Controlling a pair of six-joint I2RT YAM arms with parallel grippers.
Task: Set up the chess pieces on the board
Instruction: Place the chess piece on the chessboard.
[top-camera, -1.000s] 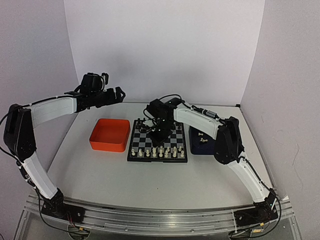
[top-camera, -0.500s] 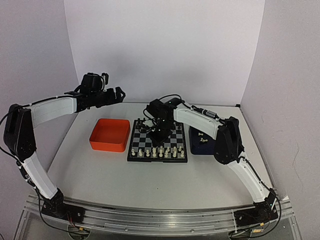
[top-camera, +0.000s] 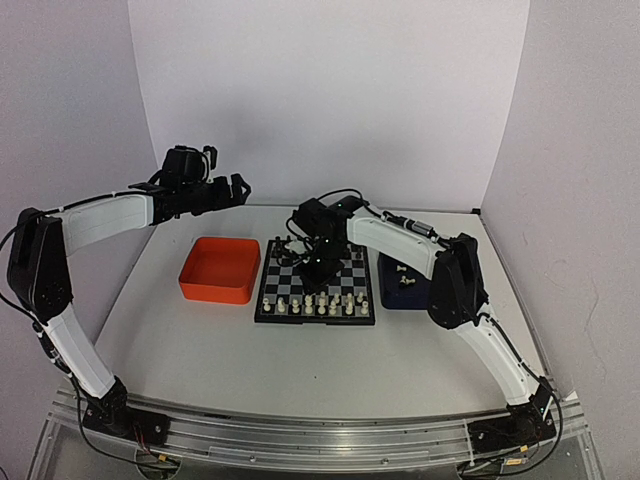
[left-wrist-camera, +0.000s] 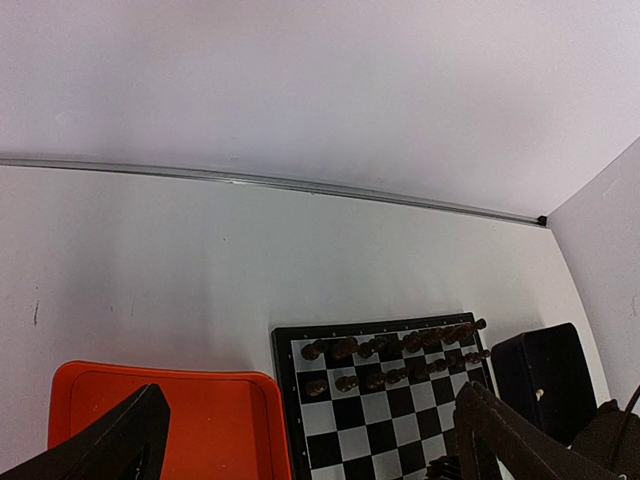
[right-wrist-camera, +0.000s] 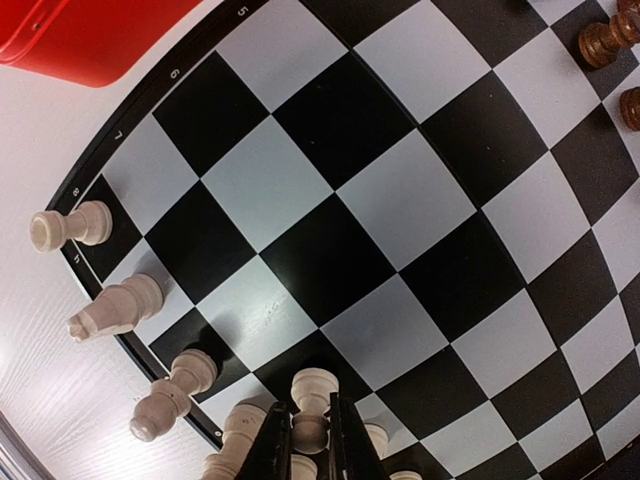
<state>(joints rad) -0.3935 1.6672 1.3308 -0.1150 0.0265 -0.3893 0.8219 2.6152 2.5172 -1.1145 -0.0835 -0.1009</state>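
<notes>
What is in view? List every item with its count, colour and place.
board: one, black and silver-grey checks, centre of the table.
white chess pieces: many, exact count unclear, cream, mostly on the board's near rows; at least one in the dark blue tray.
white piece being released: one, cream, between the right gripper's fingers.
dark chess pieces: many, dark, on the board's two far rows.
orange tray: one, orange, left of the board.
dark blue tray: one, right of the board.
table: one, white, under everything.
left gripper: one, black, open, raised over the table's far left.
right gripper: one, black, opening around the white piece, over the board.
</notes>
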